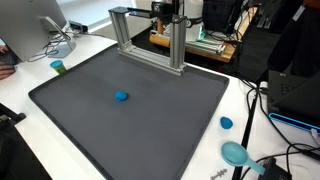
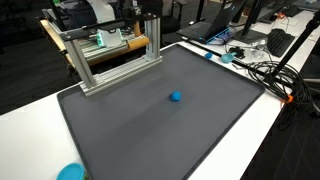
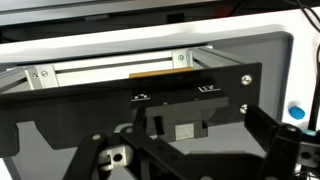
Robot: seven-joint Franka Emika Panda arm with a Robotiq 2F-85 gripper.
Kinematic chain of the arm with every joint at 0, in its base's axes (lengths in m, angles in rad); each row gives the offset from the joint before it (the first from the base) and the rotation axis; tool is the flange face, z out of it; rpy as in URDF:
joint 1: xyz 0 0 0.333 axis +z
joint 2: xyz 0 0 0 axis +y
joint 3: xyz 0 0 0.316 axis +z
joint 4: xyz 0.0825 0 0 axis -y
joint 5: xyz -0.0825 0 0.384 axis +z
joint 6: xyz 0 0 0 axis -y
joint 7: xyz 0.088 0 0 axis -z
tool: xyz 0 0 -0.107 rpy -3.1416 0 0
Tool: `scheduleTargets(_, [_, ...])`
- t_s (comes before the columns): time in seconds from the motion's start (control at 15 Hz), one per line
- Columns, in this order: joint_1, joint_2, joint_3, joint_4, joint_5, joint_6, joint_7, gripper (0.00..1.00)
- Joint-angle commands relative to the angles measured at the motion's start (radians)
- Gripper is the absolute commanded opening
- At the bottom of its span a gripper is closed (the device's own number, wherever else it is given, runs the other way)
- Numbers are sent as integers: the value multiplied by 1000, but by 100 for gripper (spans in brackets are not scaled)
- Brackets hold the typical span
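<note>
1. i have the grey mat (image 1: pixel 160 125) as open room, except its far edge where the frame stands. besides the frame, only a small blue ball (image 1: pixel 121 96) lies on it, near the middle and well apart from every edge.
2. along the mat's far edge stands the aluminium frame (image 1: pixel 150 42). it is the one tall thing there, and it is what sits nearest my gripper (image 3: pixel 190 152).
3. off the mat, on the white table (image 1: pixel 245 100), i see a blue lump (image 1: pixel 226 123) and a teal scoop (image 1: pixel 235 153) by one corner, with cables (image 2: pixel 262 72) past another edge.
4. only the wrist view shows the gripper clearly: its fingers are spread wide with nothing between them, and the frame's top plate fills the picture ahead.
5. that view misses the ball, which both exterior views show (image 2: pixel 175 97).
6. the frame's long axis runs along the mat's edge (image 2: pixel 120 62). its posts stand upright and its open face looks out across the mat.
</note>
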Motion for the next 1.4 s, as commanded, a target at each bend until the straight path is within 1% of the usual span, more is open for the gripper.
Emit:
scheduleTargets(0.0, [-2,5,8,-1,3,18,-6,100])
scheduleTargets(0.27, [-11,1,41,-11,-63,61,-7,100])
scheduleTargets(0.4, [-13,6,41,-15,-75,84,0,100])
scheduleTargets(0.8, [-7,41,24,-33,-60,171,-9,100])
scheduleTargets(1.33, [-3,79,27,-55,-56,189,-4,100])
